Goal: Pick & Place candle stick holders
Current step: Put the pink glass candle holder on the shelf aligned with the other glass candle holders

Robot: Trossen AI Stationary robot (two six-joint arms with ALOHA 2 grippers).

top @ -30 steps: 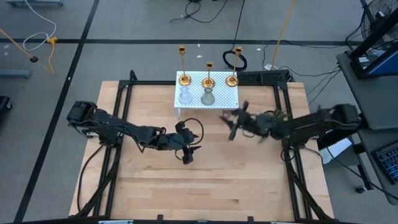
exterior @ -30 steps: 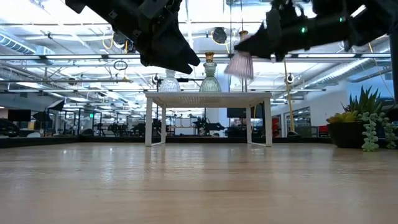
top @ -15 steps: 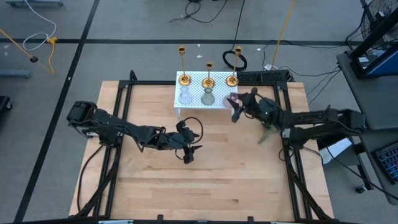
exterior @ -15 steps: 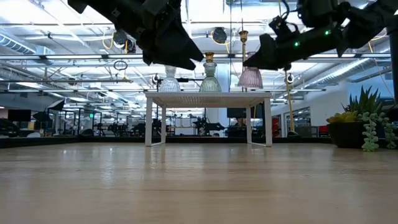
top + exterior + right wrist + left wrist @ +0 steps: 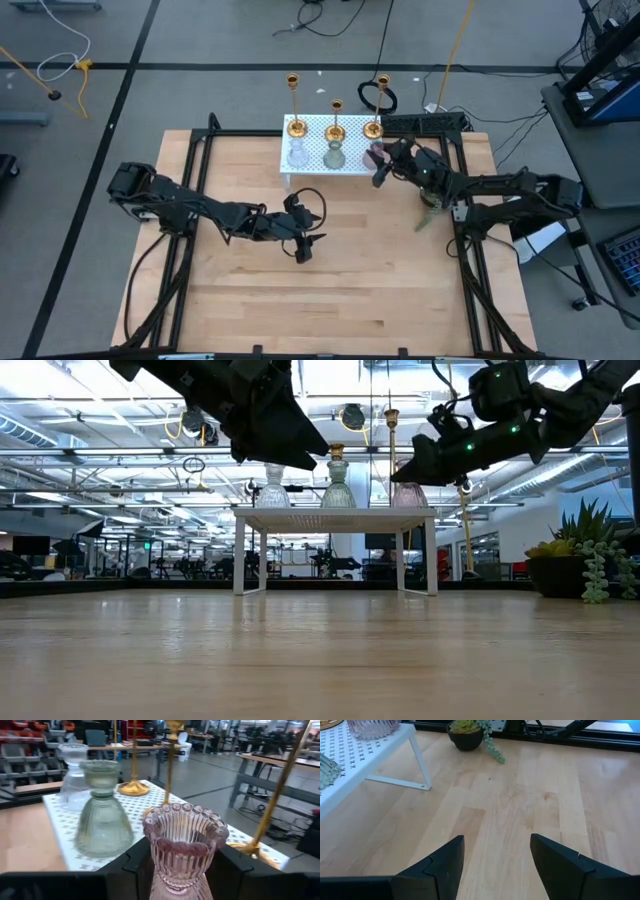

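Observation:
Three gold candlesticks (image 5: 294,125) (image 5: 336,130) (image 5: 373,128) stand on their round bases along the far side of the white perforated stand (image 5: 315,168). A clear glass holder (image 5: 298,155) and a greenish one (image 5: 334,155) stand on it in front of them. My right gripper (image 5: 379,166) is shut on the pink glass holder (image 5: 182,845) at the stand's right end. My left gripper (image 5: 495,860) is open and empty above the table's middle, on the near side of the stand. My right gripper pinches the pink holder's ribbed body below its scalloped rim (image 5: 160,870) between its two fingers (image 5: 230,867). The fingers come roughly level from the table's near right. The holder is upright, its base (image 5: 407,505) at the stand's top; whether it rests there I cannot tell.
A small potted plant (image 5: 565,565) stands at the table's right side, also showing in the left wrist view (image 5: 467,732). The greenish holder (image 5: 103,815) stands close beside the pink one. Bare wooden table (image 5: 330,290) lies on the near side of the stand.
My right gripper has carried the pink holder toward the table's far edge, from above the table in front of the stand to the stand's right end. The holder was tilted and is now upright.

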